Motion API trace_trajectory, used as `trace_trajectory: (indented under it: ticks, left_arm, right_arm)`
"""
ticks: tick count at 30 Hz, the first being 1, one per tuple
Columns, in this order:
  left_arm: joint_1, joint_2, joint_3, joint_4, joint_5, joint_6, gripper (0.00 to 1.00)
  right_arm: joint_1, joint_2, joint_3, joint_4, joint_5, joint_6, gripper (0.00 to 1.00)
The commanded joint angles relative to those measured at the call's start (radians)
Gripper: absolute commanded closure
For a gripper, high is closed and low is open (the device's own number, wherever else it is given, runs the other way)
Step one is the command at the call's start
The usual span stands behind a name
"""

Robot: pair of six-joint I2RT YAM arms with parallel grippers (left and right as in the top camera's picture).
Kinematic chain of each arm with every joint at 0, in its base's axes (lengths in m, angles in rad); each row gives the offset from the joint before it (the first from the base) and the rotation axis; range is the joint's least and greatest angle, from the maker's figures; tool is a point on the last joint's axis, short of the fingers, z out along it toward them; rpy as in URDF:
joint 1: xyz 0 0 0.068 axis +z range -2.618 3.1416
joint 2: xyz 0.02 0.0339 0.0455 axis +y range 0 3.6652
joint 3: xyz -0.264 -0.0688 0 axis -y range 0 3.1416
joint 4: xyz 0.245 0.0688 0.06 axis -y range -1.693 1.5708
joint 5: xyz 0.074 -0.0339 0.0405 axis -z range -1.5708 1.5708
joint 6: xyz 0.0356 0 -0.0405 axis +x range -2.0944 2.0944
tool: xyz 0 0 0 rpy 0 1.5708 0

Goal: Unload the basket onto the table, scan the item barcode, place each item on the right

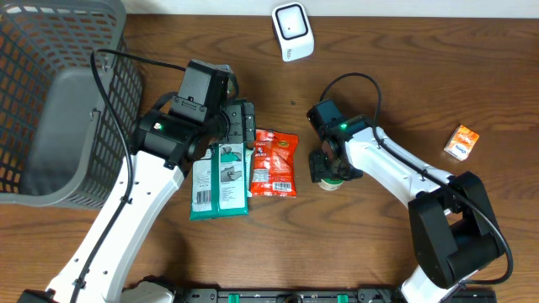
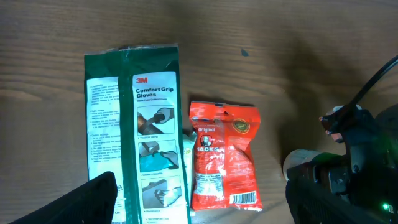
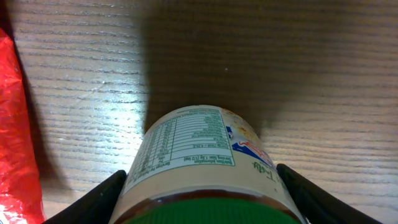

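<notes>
A jar (image 3: 205,155) with a green lid and a nutrition label is upright, lid up. My right gripper (image 3: 202,202) is shut on it, with a black finger (image 3: 93,202) pressed against each side. From overhead, the right gripper (image 1: 327,168) covers most of the jar (image 1: 333,183). My left gripper (image 2: 205,199) is open and hovers above a green 3M glove pack (image 2: 149,124) and a red snack bag (image 2: 222,155), whose barcode faces up. The white scanner (image 1: 292,31) stands at the table's far edge.
A grey mesh basket (image 1: 59,93) fills the far left. An orange box (image 1: 461,141) lies at the right. The glove pack (image 1: 221,178) and the red bag (image 1: 274,164) lie side by side between the two arms.
</notes>
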Motion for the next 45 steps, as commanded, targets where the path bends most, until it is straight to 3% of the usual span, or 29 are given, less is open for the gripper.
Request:
trace_trajectory:
  ticks: [1,16,23,34,40,45]
  left_arm:
    - [0.0,0.003,0.017,-0.002,0.002,0.009,0.13]
    - [0.0,0.003,0.017,-0.002,0.002,0.009,0.13]
    - [0.0,0.003,0.017,-0.002,0.002,0.009,0.13]
    - [0.0,0.003,0.017,-0.002,0.002,0.009,0.13]
    - [0.0,0.003,0.017,-0.002,0.002,0.01,0.13]
    - [0.0,0.003,0.017,-0.002,0.002,0.009,0.13]
  right_arm:
    - [0.011,0.006,-0.013,0.003,0.018,0.005,0.28]
    - [0.011,0.006,-0.035,0.032,0.018,0.005,0.23]
    - [0.011,0.006,-0.037,0.035,0.019,0.005,0.35]
    - [0.009,0.002,-0.018,0.03,0.031,-0.007,0.39]
    - [0.009,-0.01,0.166,-0.124,0.026,-0.089,0.5]
    - [0.006,-0.01,0.438,-0.322,0.026,-0.127,0.49]
